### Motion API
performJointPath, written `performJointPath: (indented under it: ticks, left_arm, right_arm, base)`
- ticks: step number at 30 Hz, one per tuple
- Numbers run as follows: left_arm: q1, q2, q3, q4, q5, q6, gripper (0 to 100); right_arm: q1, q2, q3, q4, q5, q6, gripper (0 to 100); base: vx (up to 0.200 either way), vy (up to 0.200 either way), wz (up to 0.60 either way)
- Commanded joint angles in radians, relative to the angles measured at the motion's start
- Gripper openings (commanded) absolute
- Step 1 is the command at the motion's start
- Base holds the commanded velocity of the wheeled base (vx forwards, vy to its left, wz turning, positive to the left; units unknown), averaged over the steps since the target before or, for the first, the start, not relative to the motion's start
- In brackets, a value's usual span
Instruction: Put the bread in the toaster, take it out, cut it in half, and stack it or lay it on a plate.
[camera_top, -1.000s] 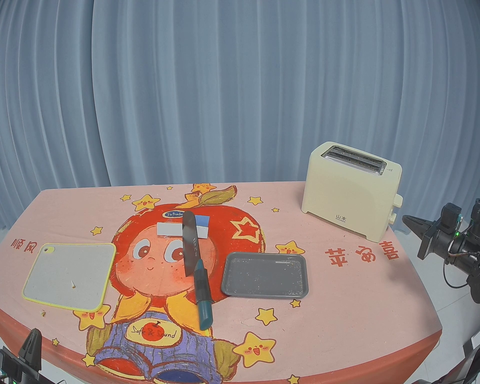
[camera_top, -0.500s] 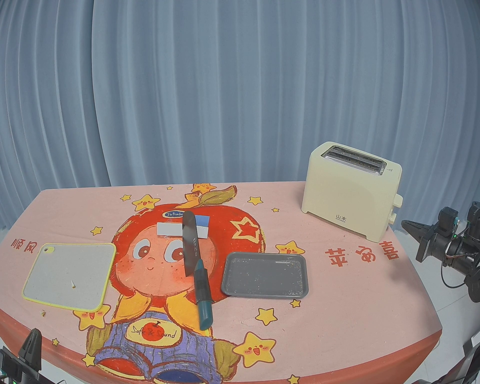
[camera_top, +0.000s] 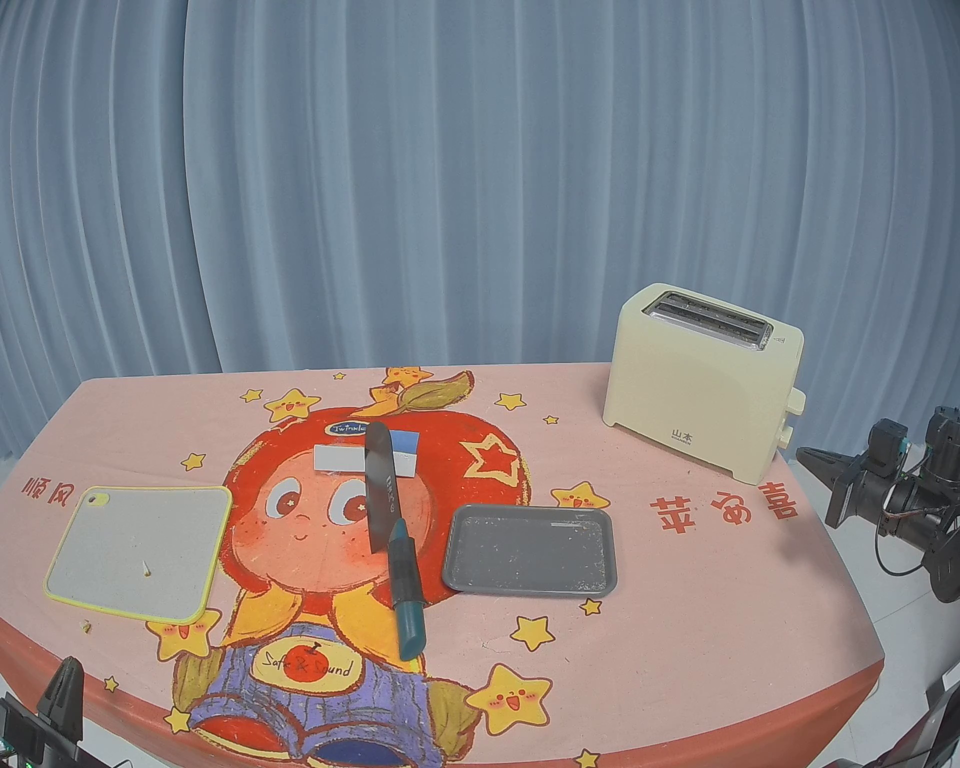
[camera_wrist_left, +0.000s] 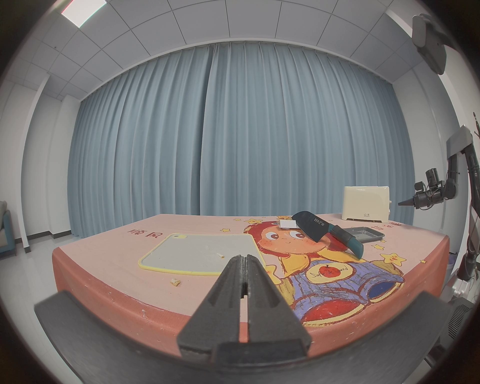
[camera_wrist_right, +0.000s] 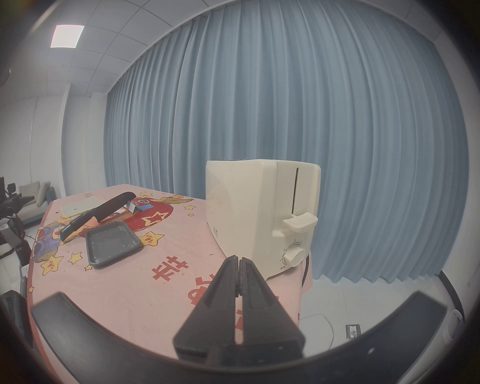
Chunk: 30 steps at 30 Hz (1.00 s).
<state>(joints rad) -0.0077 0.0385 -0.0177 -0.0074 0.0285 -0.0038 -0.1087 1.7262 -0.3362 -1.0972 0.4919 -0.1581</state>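
Right gripper (camera_top: 806, 459) | fingers pressed together | level, beside toaster (camera_top: 703, 392) lever

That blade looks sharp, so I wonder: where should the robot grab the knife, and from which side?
Best by the teal handle of the knife, coming down from above and pinching across its narrow width. The handle points toward the robot's edge of the table, while the dark blade rests on a small white and blue block.
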Motion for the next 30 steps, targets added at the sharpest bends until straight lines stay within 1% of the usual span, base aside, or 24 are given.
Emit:
performJointPath:
  ticks: [1,8,15,18,26,30]
  left_arm:
    - [0.0,0.0,0.018,0.0,0.001,-0.001,0]
    - [0.0,0.0,0.018,0.0,0.001,-0.001,0]
    - [0.0,0.0,0.018,0.0,0.001,-0.001,0]
    - [0.0,0.0,0.018,0.0,0.001,-0.001,0]
    - [0.0,0.0,0.018,0.0,0.001,-0.001,0]
    - [0.0,0.0,0.018,0.0,0.001,-0.001,0]
  right_arm:
    - [-0.002,0.015,-0.007,0.0,0.0,0.0,0]
    - [-0.002,0.033,-0.02,-0.001,0.0,0.003,0]
    - [-0.008,0.058,-0.053,-0.001,0.005,0.014,0]
    - [-0.009,0.062,-0.058,-0.001,-0.001,0.015,0]
    - [-0.042,0.131,-0.095,-0.015,-0.003,0.014,0]
    - [-0.043,0.147,-0.104,-0.015,-0.003,0.014,0]
  base:
    - [0.0,0.0,0.0]
    - [0.0,0.0,0.0]
    - [0.0,0.0,0.0]
    - [0.0,0.0,0.0]
    - [0.0,0.0,0.0]
    - [0.0,0.0,0.0]
